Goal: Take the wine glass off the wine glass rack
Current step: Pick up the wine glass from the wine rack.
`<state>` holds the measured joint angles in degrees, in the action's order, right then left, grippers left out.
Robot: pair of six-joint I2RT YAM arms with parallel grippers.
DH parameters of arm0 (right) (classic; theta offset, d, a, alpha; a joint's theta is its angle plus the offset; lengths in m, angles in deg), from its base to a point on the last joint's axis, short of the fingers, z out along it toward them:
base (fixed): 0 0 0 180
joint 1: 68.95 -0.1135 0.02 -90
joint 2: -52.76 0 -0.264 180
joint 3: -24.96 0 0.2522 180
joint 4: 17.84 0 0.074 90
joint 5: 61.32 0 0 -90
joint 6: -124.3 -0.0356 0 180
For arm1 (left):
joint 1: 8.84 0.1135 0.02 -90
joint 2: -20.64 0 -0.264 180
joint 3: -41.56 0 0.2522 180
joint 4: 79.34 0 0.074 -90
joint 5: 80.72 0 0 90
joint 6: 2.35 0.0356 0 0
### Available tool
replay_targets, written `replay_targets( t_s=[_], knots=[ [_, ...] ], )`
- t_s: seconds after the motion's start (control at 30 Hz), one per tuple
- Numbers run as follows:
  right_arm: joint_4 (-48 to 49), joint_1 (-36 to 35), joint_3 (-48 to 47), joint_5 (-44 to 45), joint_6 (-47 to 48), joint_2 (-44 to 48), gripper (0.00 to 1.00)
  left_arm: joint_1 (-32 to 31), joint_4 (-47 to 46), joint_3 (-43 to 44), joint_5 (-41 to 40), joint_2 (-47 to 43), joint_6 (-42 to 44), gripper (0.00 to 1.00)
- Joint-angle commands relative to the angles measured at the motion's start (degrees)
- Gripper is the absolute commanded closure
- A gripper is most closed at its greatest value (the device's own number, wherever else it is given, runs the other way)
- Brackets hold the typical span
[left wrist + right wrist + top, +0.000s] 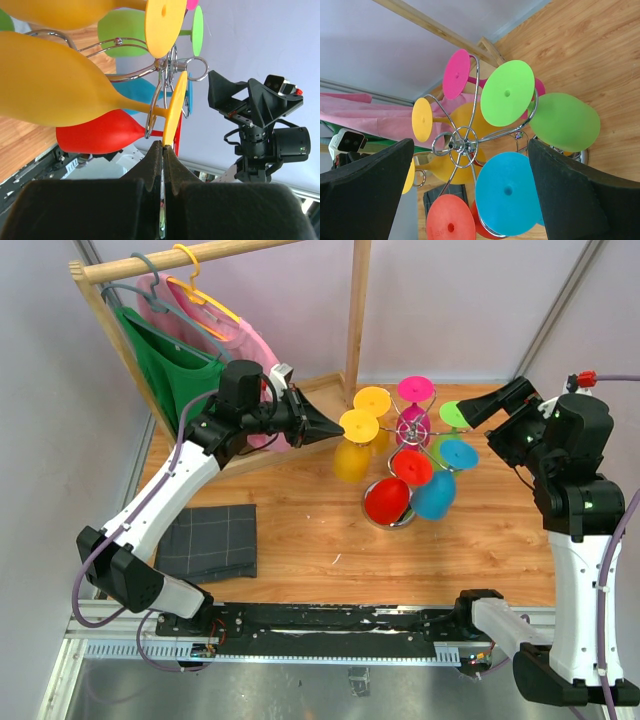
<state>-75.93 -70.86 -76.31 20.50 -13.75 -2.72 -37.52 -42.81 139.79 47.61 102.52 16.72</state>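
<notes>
The chrome wine glass rack [408,445] stands right of centre on the wooden table, with coloured glasses hanging upside down from its curled arms. My left gripper [337,427] is shut on the rim of the foot of a yellow wine glass [356,443] at the rack's left side. In the left wrist view the fingertips [158,150] pinch the yellow foot disc [175,107], the stem sits in a chrome hook [159,95], and the yellow bowl [50,85] hangs to the left. My right gripper [478,412] is open beside the green glass [455,416]. In the right wrist view it [470,146] is open wide, facing the rack hub [461,145].
A wooden clothes rack [355,310] with hangers and pink and green garments [190,350] stands at the back left. A folded dark cloth [210,540] lies at the front left. A second yellow glass, pink, green, blue [507,192] and red [450,225] glasses also hang on the rack.
</notes>
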Motion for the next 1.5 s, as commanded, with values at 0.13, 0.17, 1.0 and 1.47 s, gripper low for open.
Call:
replay_targets(
  t_s=[0.13,0.17,1.0,1.47],
  knots=[
    [1.5,0.3,0.6,1.0,-0.6,1.0,0.02,0.4,-2.8,2.3,0.1,-1.1,0.3,1.00],
    [1.5,0.3,0.6,1.0,-0.6,1.0,0.01,0.4,-2.9,2.2,0.3,-1.0,0.3,1.00],
    [1.4,0.6,0.0,1.5,-0.3,1.6,0.01,-3.7,-5.5,3.7,2.4,3.0,0.2,1.00],
    [0.8,1.0,0.3,1.6,-0.2,2.5,0.01,-5.6,-6.3,4.7,3.2,3.7,0.6,1.00]
  ],
)
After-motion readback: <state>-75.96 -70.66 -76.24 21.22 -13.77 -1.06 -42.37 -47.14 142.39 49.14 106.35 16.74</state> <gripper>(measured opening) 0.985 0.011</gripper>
